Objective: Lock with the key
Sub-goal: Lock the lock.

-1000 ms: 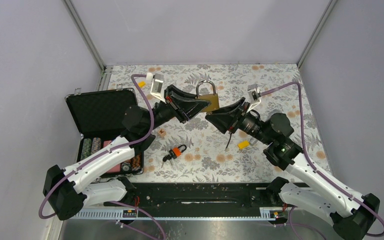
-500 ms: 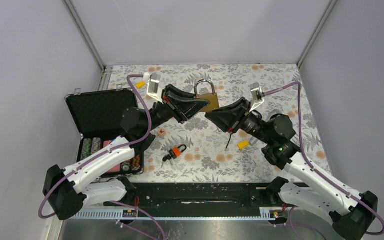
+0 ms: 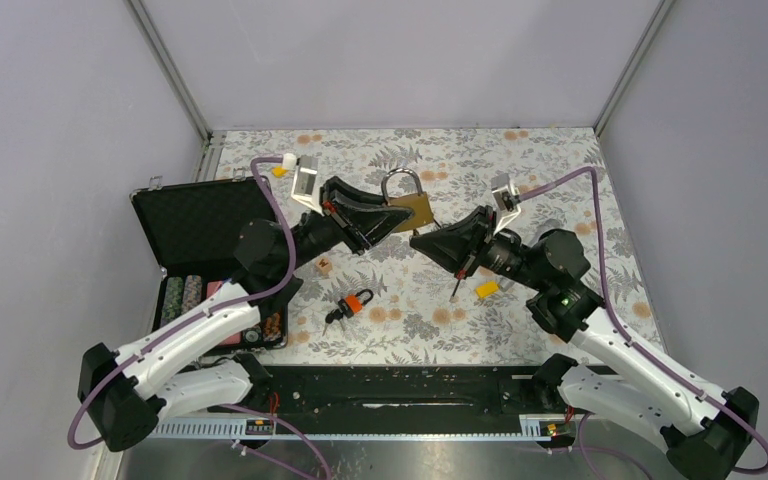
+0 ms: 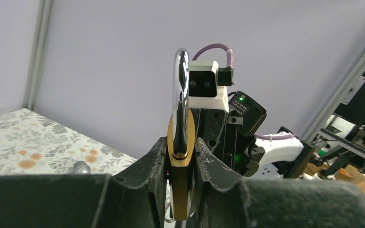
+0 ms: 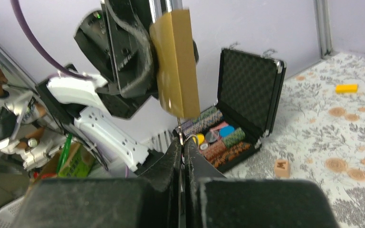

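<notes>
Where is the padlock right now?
Centre of the top view: the padlock is clamped in the left gripper, with the key in the right gripper at its base.

In my top view the lock point(image 3: 410, 207) sits just above centre, between the fingers of my left gripper point(image 3: 392, 213), which reaches in from the left. My right gripper point(image 3: 418, 238) lies just below and right of it. A key point(image 5: 179, 135) is pinched in its tips, and in the right wrist view the key's end is just under the lock. The open case point(image 3: 198, 225) fills the left-middle, with chips point(image 3: 195, 292) in its lower half. A cube point(image 3: 324, 266) sits right of the case. The key bunch point(image 3: 352, 303) lies lower right of that, and a small block point(image 3: 486, 289) lies right of centre.
</notes>
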